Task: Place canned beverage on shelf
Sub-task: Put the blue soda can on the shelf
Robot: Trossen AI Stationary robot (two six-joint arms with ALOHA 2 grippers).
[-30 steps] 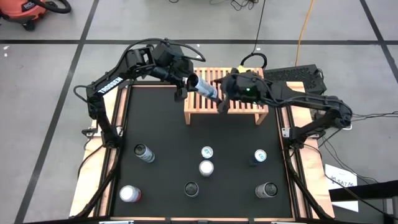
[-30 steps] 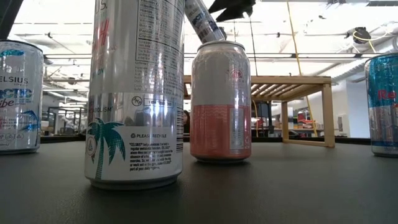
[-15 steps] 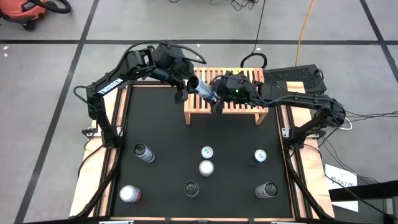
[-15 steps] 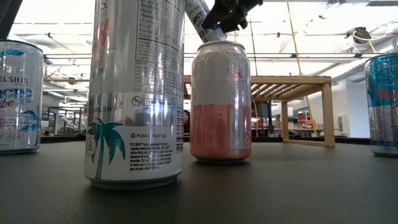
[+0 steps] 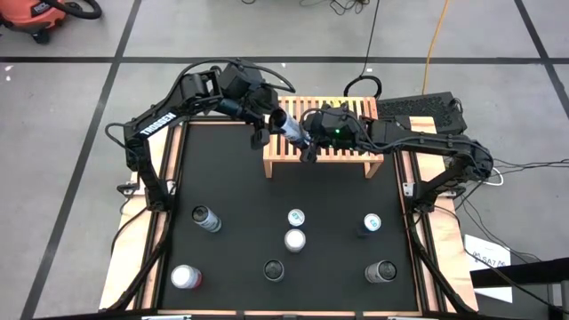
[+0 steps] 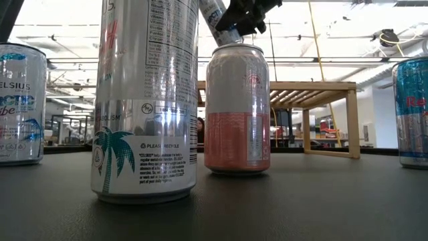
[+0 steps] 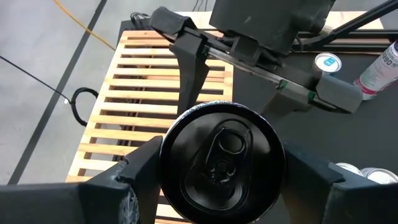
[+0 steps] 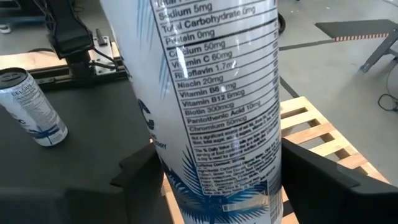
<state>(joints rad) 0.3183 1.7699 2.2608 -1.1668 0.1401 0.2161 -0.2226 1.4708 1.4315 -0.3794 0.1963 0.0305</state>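
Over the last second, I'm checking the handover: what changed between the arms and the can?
The right gripper moved toward the left arm, over the shelf, until its fingers came around the can, and they have been narrowing. The left gripper kept hold of the can, tilted above the shelf. The six cans on the table stayed put.

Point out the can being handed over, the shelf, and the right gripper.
can (image 7: 221, 158), left wrist view, its dark top with the pull tab
shelf (image 5: 347, 151), high view, bare slats of its top
right gripper (image 5: 305, 133), high view, midway between its fingertips at the can
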